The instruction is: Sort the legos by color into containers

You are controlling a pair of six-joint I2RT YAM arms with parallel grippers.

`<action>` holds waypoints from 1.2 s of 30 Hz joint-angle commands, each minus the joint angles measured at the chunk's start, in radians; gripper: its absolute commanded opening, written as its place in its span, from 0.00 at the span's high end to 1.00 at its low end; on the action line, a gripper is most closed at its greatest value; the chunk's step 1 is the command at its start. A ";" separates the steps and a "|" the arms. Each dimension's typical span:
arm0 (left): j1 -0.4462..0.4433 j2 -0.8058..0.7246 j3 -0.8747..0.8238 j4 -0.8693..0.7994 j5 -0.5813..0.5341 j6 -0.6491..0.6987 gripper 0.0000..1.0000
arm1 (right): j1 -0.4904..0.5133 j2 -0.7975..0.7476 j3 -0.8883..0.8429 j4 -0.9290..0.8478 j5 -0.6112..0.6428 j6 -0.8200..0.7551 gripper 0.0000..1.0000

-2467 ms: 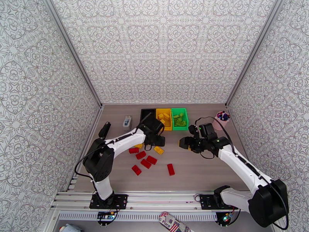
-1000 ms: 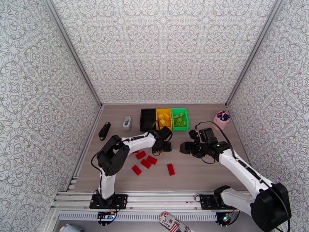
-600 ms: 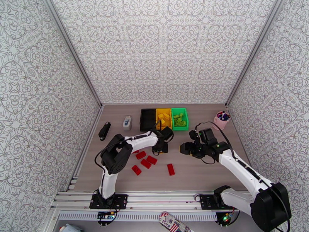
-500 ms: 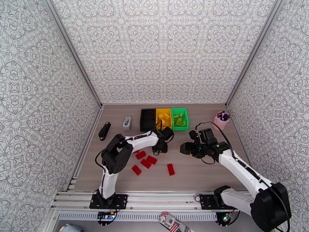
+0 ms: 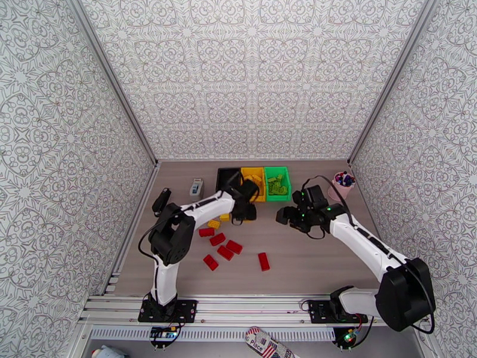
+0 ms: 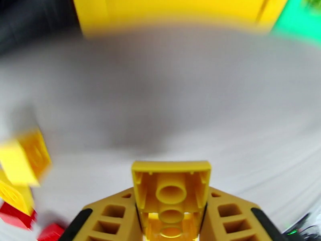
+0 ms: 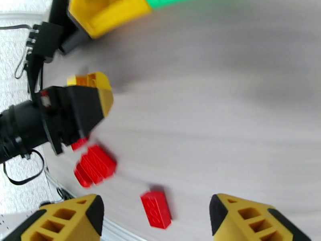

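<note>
left claw (image 6: 171, 207) clenched on a yellow lego (image 6: 171, 183), yellow bin (image 6: 172, 13) straight ahead of it. right claw (image 7: 155, 221) released and spread wide, a red lego (image 7: 155, 209) on the bench (image 7: 224, 117) seen between its fingers.

Three open bins stand in a row at the far middle of the tabletop: black bin (image 5: 223, 173) on the left, yellow bin (image 5: 251, 170) in the middle, green bin (image 5: 276, 169) on the right, walls touching. Green bricks (image 5: 276, 187) are piled in the green bin and sorted yellow bricks (image 5: 257, 186) lie in the yellow bin. The black bin's inside is partly hidden. Red bricks (image 5: 225, 252) lie loose nearer the arms: five clustered, a lone red brick (image 5: 263, 261) apart to their right. Two loose yellow bricks (image 5: 213, 224) lie just beyond the cluster. A held yellow brick (image 6: 171, 185) is pinched in the left claw (image 6: 171, 199) above the tabletop just before the yellow bin, hollow underside toward the wrist camera.
</note>
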 commanded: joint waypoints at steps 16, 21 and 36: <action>0.126 0.245 0.611 -0.076 0.159 0.106 0.21 | -0.023 0.014 0.013 0.144 -0.205 -0.017 0.26; 0.104 0.112 0.462 -0.033 0.083 0.113 0.20 | -0.022 -0.021 -0.004 0.131 -0.207 -0.043 0.27; 0.102 -0.281 -0.102 -0.052 -0.190 0.115 0.13 | 0.114 0.003 0.086 0.028 -0.106 -0.085 0.33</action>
